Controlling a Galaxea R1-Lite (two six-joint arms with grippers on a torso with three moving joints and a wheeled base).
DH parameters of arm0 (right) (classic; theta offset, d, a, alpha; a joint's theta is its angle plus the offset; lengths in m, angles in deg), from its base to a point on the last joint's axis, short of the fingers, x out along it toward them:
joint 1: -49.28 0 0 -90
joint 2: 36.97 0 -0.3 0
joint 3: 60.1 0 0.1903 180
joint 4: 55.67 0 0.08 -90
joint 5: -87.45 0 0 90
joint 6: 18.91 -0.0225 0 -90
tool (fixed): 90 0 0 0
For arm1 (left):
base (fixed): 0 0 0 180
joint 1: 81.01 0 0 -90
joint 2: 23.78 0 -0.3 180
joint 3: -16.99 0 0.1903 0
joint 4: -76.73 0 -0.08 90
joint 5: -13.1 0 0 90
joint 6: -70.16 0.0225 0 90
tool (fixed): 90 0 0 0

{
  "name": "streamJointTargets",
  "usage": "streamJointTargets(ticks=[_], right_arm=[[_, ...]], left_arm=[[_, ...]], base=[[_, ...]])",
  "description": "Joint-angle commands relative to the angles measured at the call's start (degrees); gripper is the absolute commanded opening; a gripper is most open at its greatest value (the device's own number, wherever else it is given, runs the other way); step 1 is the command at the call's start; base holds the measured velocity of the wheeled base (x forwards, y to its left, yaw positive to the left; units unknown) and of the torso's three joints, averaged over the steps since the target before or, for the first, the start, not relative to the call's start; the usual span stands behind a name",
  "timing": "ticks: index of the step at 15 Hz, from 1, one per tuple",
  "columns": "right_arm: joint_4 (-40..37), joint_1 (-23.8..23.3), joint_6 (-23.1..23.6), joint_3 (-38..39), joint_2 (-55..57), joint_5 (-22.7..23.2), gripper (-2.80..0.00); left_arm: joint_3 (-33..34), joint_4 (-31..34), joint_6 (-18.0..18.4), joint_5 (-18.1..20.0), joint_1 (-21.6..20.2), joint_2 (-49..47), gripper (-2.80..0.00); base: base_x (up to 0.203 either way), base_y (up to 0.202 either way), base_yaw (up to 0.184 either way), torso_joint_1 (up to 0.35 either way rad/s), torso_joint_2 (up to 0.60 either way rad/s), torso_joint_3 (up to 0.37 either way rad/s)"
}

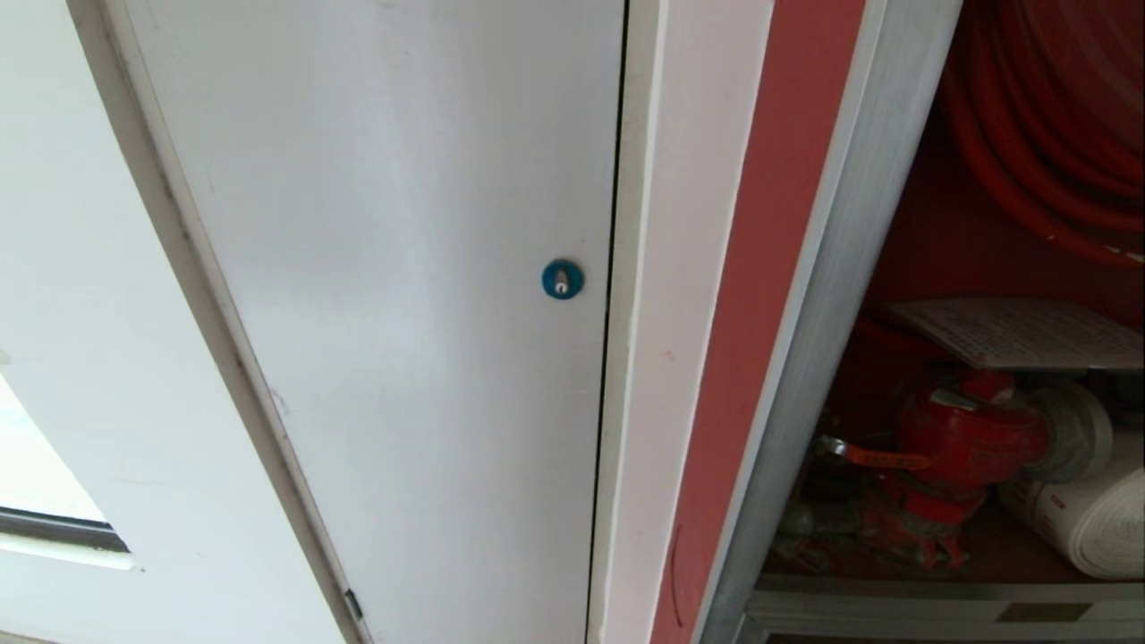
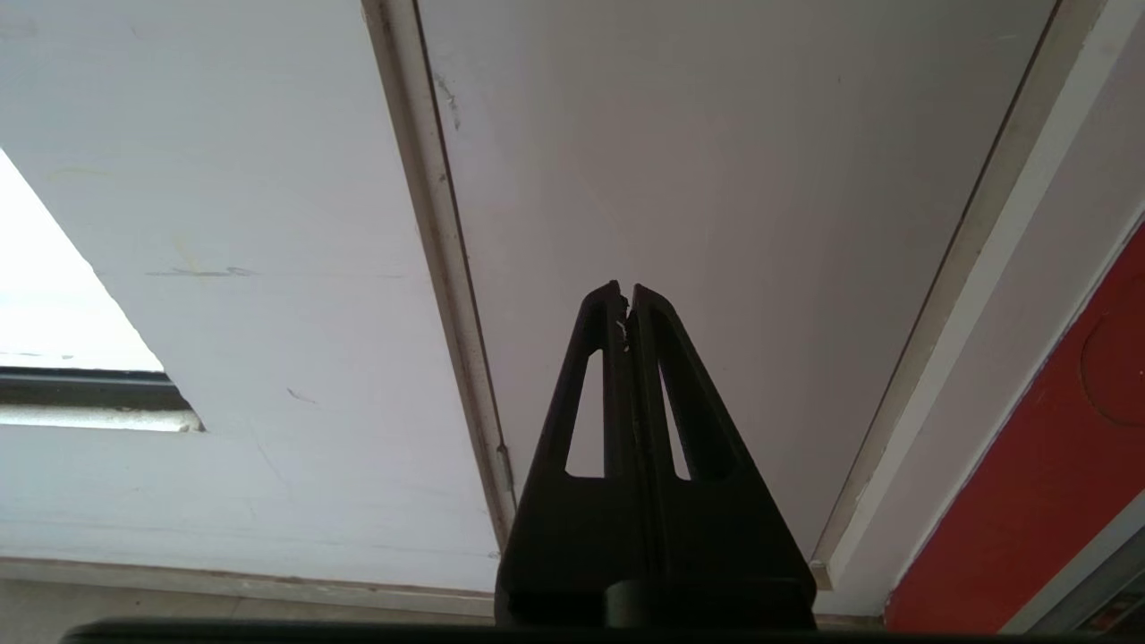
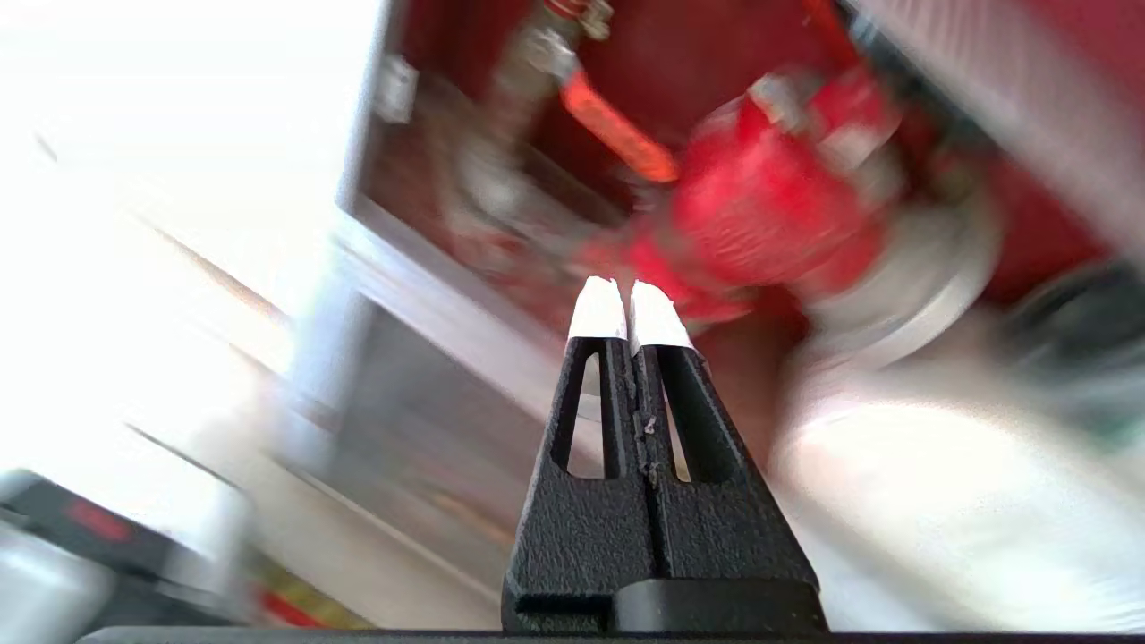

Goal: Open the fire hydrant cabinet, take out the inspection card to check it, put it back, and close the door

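Head view: white panel (image 1: 385,295) with blue round lock (image 1: 563,279) across the centre and left; fire hydrant cabinet (image 1: 832,295) open at the right edge of the frame, silver frame slanting down, red interior behind. Inspection card (image 1: 1020,333) lying flat at middle right, resting over the red valve (image 1: 966,438); red hose reel (image 1: 1055,116) at upper right, rolled white hose (image 1: 1096,519) at lower right. No arm in sight, hydrant cabinet door not visible.

Left wrist view: left hand (image 2: 626,295) at lower centre, fingers pressed together, empty, pointing at the white panel; strip of red at lower right.

Right wrist view: heavily blurred. Right hand (image 3: 626,291) at centre, white-tipped fingers pressed together, holding nothing, aimed at the cabinet's lower part just below the red valve (image 3: 769,215); white hose blur at lower right.
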Motion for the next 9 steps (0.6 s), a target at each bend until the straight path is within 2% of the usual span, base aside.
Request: streamJointTargets(ticks=[1, 6, 9], right_arm=[[-0.12, 1.13, -6.33, 2.61, -7.89, 0.04, -2.8], [1.11, 1.9, -19.95, 11.01, -25.38, -0.41, -2.8], [1.82, 2.19, -22.62, 18.59, -33.52, -2.2, -2.8]], left_arm=[[0.35, -0.03, 0.0, 0.0, -0.01, 0.0, -2.8], [0.35, -0.03, 0.0, 0.0, -0.01, -0.07, -2.8], [0.35, -0.03, 0.0, 0.0, -0.01, -0.07, -2.8]], base=[[0.0, 0.0, 0.0, 0.0, 0.0, 0.0], [0.0, 0.0, 0.0, 0.0, 0.0, 0.0], [0.0, 0.0, 0.0, 0.0, 0.0, 0.0]])
